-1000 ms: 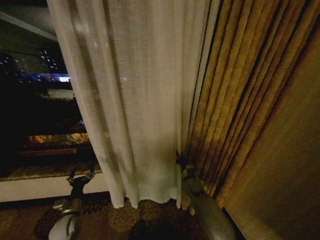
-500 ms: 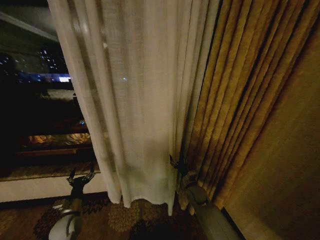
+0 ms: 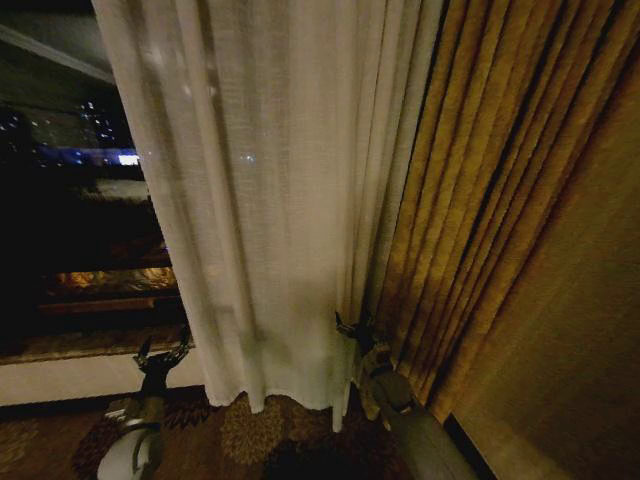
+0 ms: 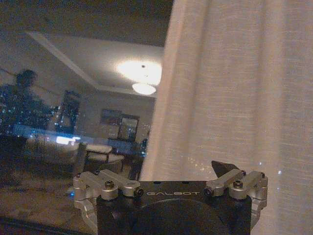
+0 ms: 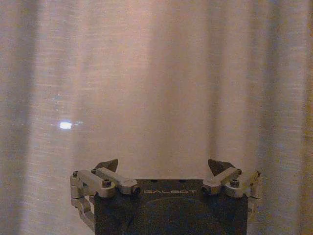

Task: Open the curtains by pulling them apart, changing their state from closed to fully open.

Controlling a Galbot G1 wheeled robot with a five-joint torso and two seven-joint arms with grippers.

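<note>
The curtains (image 3: 270, 200) are hanging as one gathered, sheer cream-white mass through the middle of the head view, falling in vertical pleats to a hem just above the patterned carpet (image 3: 270, 440); a dark window (image 3: 70, 200) with city lights is exposed on their left, and the heavy golden drape (image 3: 500, 200) is hanging beside them on the right. The fabric is judged light, soft and limp: lights are showing through the weave, and it is expected to fold and slide rather than resist, so a pull is likely to bunch it instead of moving it as a sheet. A hold is best taken on a gathered pleat or the vertical edge, where several layers are stacked, rather than on a flat single layer, which may slip from the pads. The right end effector (image 3: 355, 328) is being held low at the curtain's right edge, next to the drape, with its jaws spread wide and nothing between them in the right wrist view; contact with the cloth cannot be confirmed. The left end effector (image 3: 162, 355) is parked low beside the curtain's left edge, apart from it, also spread open and empty.
</note>
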